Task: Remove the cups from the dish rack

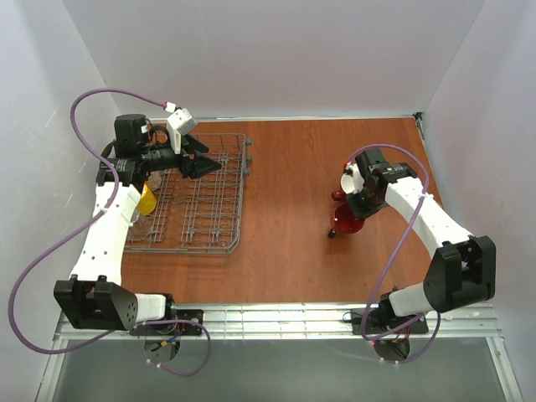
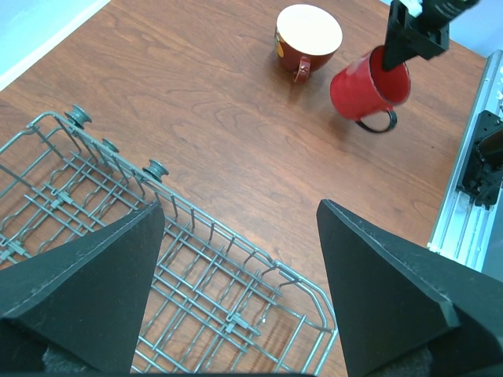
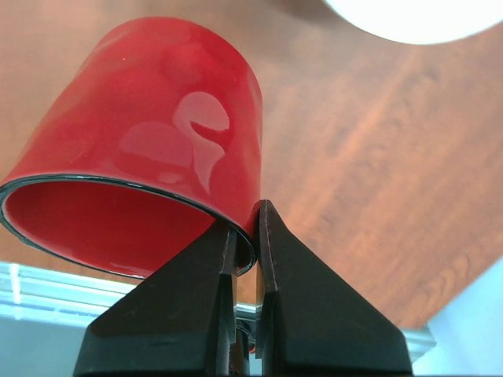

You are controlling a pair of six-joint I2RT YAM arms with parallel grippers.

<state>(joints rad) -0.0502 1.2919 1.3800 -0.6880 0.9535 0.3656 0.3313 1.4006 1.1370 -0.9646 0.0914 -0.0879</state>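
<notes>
Plain red mug tilted, rim pinched between closed fingers of right hand, at 3 o'clock over counter; base just above wood. Dark red floral mug upright just beside it, toward 12. Left hand spread wide, holding nothing, above dish rack at 9 o'clock. Yellow mug in rack's left side, partly hidden by arm.

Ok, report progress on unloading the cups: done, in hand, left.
Done: the floral mug stands on the table. In hand: the right gripper pinches the rim of the red mug, tilted. Left: the yellow mug sits in the dish rack; the open left gripper hovers above, empty.
</notes>
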